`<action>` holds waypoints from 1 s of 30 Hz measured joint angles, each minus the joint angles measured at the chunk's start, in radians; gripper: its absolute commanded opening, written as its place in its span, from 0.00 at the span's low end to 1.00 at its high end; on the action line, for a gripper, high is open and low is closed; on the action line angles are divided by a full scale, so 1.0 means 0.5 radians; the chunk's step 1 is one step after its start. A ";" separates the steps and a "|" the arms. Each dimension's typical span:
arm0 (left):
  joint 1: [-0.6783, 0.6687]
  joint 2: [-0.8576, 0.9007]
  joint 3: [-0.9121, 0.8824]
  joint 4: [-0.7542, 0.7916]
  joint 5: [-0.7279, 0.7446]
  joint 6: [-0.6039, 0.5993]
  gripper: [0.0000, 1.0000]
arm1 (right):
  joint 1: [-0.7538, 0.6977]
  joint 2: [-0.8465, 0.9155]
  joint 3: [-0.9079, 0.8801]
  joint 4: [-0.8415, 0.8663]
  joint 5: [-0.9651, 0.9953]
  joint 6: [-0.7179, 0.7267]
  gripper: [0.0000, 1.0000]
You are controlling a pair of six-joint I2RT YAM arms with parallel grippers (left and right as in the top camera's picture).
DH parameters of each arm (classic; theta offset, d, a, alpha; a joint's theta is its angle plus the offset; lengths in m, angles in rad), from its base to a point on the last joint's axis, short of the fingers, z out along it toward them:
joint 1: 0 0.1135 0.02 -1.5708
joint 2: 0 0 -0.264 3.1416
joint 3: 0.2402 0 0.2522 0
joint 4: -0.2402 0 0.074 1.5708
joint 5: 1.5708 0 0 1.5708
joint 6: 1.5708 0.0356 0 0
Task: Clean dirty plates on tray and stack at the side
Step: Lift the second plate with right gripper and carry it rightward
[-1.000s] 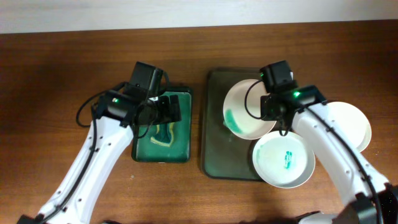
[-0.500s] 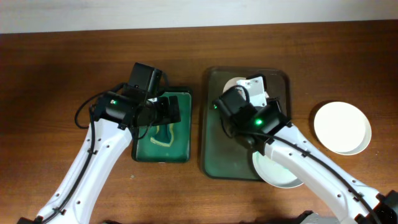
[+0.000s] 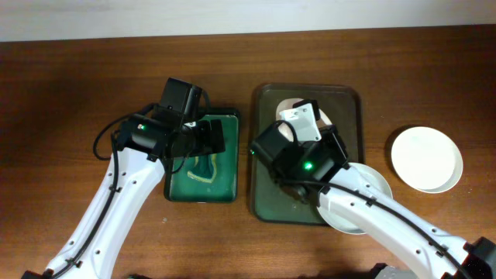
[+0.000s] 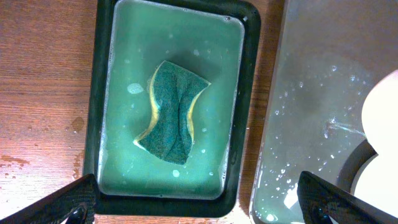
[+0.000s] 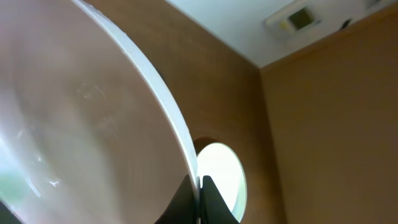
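My right gripper is shut on the rim of a white plate, which stands tilted on edge. In the overhead view the right wrist hangs over the dark tray and hides most of this plate. A second plate lies over the tray's front right corner. A plain white plate lies on the table at the right and also shows in the right wrist view. My left gripper is open and empty above a green-and-yellow sponge.
The sponge lies among drops of water in the small green tray, left of the dark tray, which is wet. Two plate edges show at the right of the left wrist view. The tabletop is brown wood.
My right arm has swung left over the dark tray with the plate in its jaws, tipping it up on edge. The left arm has not moved.
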 measured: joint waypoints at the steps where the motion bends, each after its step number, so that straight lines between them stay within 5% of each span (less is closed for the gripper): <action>1: 0.000 0.000 0.000 0.000 0.000 -0.001 0.99 | 0.030 0.000 0.000 0.000 0.045 0.003 0.04; 30: 0.000 0.000 0.000 0.000 0.000 -0.001 0.99 | 0.085 0.000 0.000 0.004 0.189 0.036 0.04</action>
